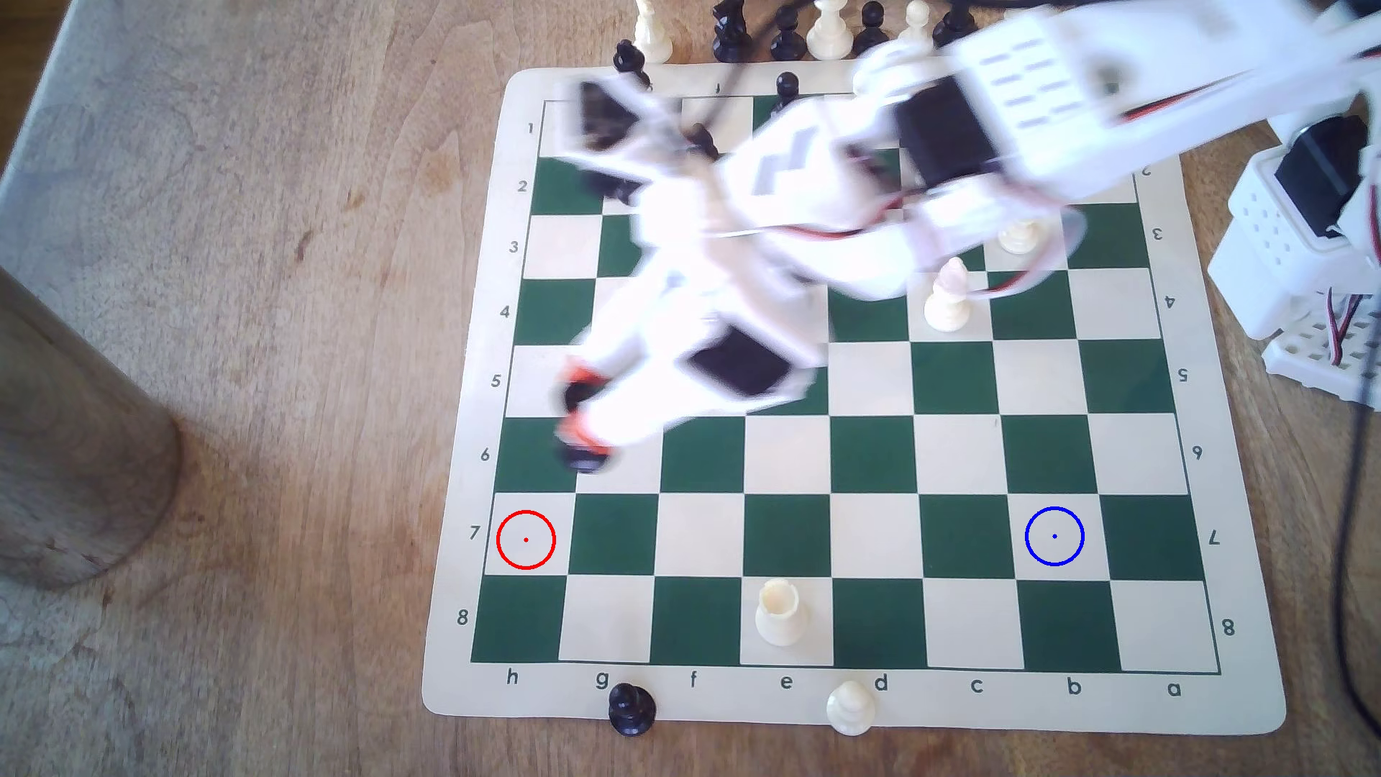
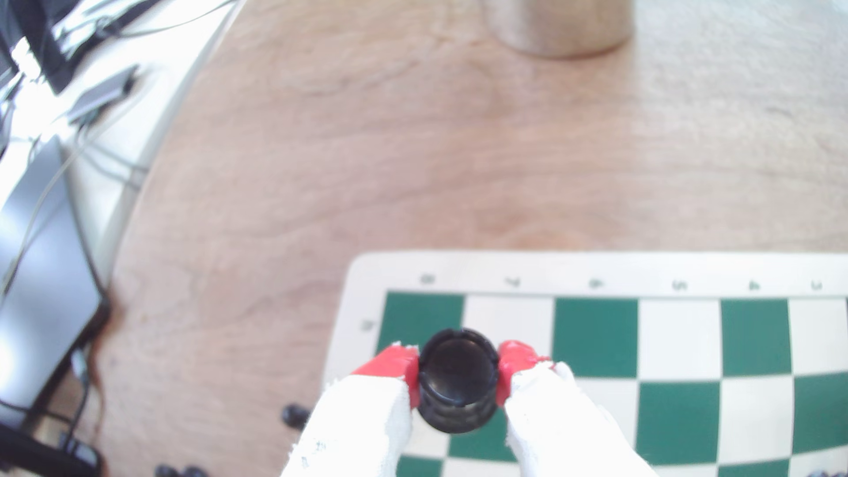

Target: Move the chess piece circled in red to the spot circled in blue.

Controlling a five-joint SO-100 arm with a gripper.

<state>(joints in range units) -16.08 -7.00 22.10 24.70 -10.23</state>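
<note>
Between the red fingertips of the pincer, the chess piece is pinched, lifted so it can travel to the spot, well apart from the pincer.

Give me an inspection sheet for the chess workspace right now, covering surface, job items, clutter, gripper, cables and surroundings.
Surface: green and cream chess mat on a wooden table.
Job's things: black chess piece clamped between the red-tipped fingers, off the empty red-ringed square; blue-ringed spot is free.
Clutter: white pieces on the board, a black pawn and a white pawn on the mat's border, spare pieces beyond the far edge.
Gripper: gripper shut on the piece; arm motion-blurred.
Cables: black cable at the exterior view's right.
Surroundings: metal cylinder beside the mat.
</note>
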